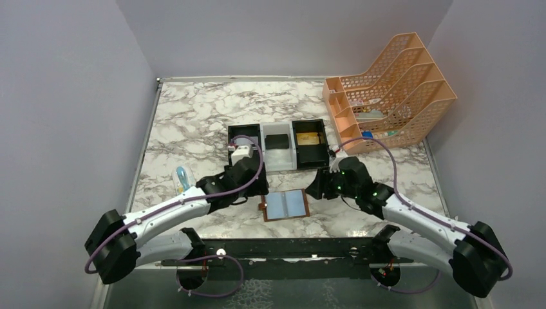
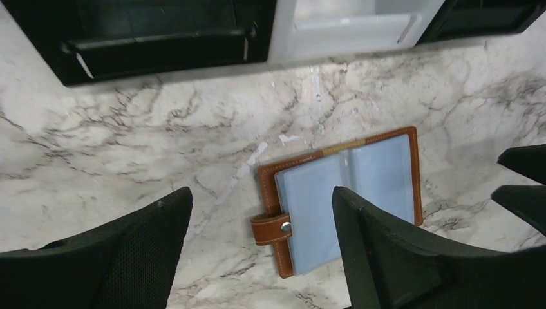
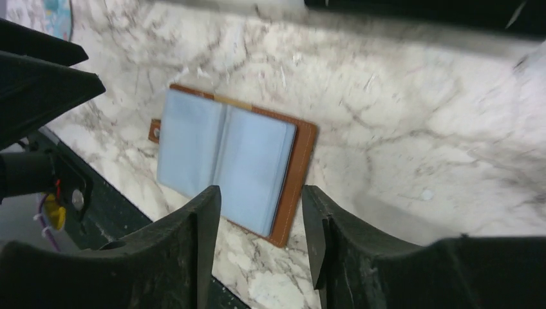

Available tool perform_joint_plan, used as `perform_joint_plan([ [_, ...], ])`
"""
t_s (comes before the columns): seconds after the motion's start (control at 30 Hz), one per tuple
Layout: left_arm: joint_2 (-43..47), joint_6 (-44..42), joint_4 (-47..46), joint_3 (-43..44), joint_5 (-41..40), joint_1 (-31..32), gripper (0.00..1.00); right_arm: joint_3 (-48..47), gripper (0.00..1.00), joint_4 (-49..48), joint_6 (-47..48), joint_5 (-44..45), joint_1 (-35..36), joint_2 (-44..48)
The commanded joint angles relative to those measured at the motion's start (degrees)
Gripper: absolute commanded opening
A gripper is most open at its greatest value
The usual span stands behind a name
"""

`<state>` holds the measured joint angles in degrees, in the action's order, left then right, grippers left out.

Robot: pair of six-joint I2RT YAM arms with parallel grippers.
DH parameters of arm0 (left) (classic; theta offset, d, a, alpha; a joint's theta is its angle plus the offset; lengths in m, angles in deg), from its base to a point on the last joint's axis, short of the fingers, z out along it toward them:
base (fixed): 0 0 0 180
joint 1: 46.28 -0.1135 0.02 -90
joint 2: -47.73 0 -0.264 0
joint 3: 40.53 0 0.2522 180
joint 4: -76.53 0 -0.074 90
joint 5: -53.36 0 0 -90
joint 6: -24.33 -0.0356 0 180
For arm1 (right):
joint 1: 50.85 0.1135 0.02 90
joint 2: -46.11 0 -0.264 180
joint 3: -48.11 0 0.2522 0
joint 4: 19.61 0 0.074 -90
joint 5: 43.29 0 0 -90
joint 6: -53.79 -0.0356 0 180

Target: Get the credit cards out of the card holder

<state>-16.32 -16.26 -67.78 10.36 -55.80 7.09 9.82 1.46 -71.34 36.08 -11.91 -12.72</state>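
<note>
The brown leather card holder (image 1: 286,205) lies open and flat on the marble near the front edge, pale blue pockets up, snap tab (image 2: 270,228) at its left. No card shows in its pockets. A gold-tan credit card (image 1: 308,138) lies in the tray's right black compartment. A light grey card lies in the left compartment. My left gripper (image 2: 262,193) hovers open over the holder's left edge (image 2: 348,199). Over the right edge (image 3: 225,151), my right gripper (image 3: 261,190) is open too. Neither holds anything.
The black-and-white three-compartment tray (image 1: 277,164) stands just behind the holder, a small black block (image 1: 278,141) in its white middle. An orange mesh file rack (image 1: 393,90) fills the back right corner. A pale blue object (image 1: 182,177) lies left of the left arm.
</note>
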Motion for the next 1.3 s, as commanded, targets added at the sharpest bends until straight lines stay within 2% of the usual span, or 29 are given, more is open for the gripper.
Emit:
perform_joint_plan([
  [0.0,6.0,-7.8,-0.5,2.3,6.9,-6.9,0.88,-4.1,0.55,4.7,5.1,11.7,0.3,6.7],
  [0.13,8.7,-11.5,4.0,7.2,6.1,-12.4,0.99,-8.3,0.64,5.9,10.0,18.5,0.2,10.0],
  [0.33,7.9,-16.4,10.5,17.7,-0.7,-17.4,0.99,-15.4,0.69,3.7,19.1,27.8,0.3,10.2],
  [0.5,6.5,-20.6,11.4,24.7,-5.6,-22.4,0.99,-22.5,0.71,-1.7,25.6,34.2,0.2,7.6],
  [0.63,4.9,-23.9,11.8,29.4,-5.7,-29.9,0.99,-29.1,0.77,-4.6,31.6,35.2,0.3,4.1],
  [0.73,4.2,-24.6,12.1,31.5,-3.4,-36.8,0.99,-35.4,0.83,-0.5,31.1,39.5,-1.7,-1.0],
  [0.83,3.9,-24.3,12.3,32.2,-1.4,-42.4,0.99,-40.8,0.83,6.1,25.5,25.8,-11.7,-5.4],
  [0.9,4.1,-24.3,12.7,32.7,-0.7,-44.0,0.99,-42.1,0.83,7.2,23.4,21.4,-16.7,-6.0],
  [0.97,4.8,-25.5,13.0,33.4,-0.7,-44.1,0.99,-42.8,0.83,6.4,24.5,20.8,-17.5,-5.5],
  [1.1,6.3,-27.3,14.3,36.0,-2.2,-44.1,0.99,-48.7,0.83,8.7,28.0,13.1,-17.5,-5.2],
  [1.13,6.7,-27.5,14.8,36.6,-2.7,-44.1,0.99,-50.1,0.85,9.4,28.3,11.5,-17.5,-5.2],
  [1.17,7.2,-27.9,14.9,37.3,-3.0,-44.1,0.99,-51.0,0.94,9.8,28.4,10.1,-17.5,-5.0],
  [1.27,8.8,-28.8,15.7,38.6,-4.0,-44.1,0.99,-49.9,0.96,8.5,28.9,8.3,-17.5,-3.1],
])
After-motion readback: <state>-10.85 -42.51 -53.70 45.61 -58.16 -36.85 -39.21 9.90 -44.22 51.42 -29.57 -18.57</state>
